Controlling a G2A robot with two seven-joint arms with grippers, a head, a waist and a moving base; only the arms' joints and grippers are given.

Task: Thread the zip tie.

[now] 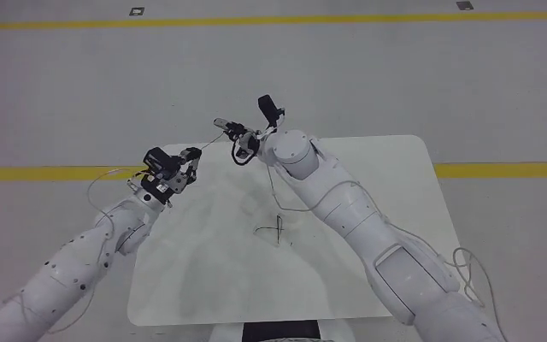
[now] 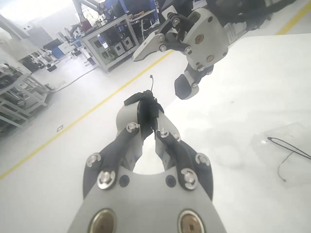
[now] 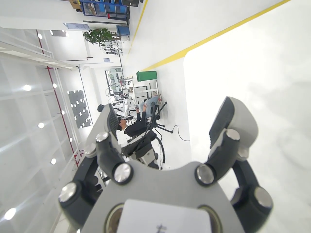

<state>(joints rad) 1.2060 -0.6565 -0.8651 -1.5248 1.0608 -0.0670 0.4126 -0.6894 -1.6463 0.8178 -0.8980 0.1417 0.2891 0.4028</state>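
Note:
My left gripper [image 2: 147, 99] [image 1: 190, 159] is shut on a black zip tie [image 2: 152, 83], held above the table's far left corner. A short thin end with a small head sticks out past the fingertips. Close beyond it hangs my right gripper [image 2: 159, 76] [image 1: 231, 141], open, one grey finger [image 2: 145, 50] on each side of that end as the left wrist view shows it. I cannot tell whether they touch. In the right wrist view the right gripper [image 3: 167, 120] is open with nothing between its pads.
Spare black zip ties [image 1: 275, 229] [image 2: 289, 146] lie on a clear plastic sheet near the middle of the white table [image 1: 367, 188]. Both grippers hover by the table's far edge, with floor and a yellow line [image 1: 479, 170] beyond.

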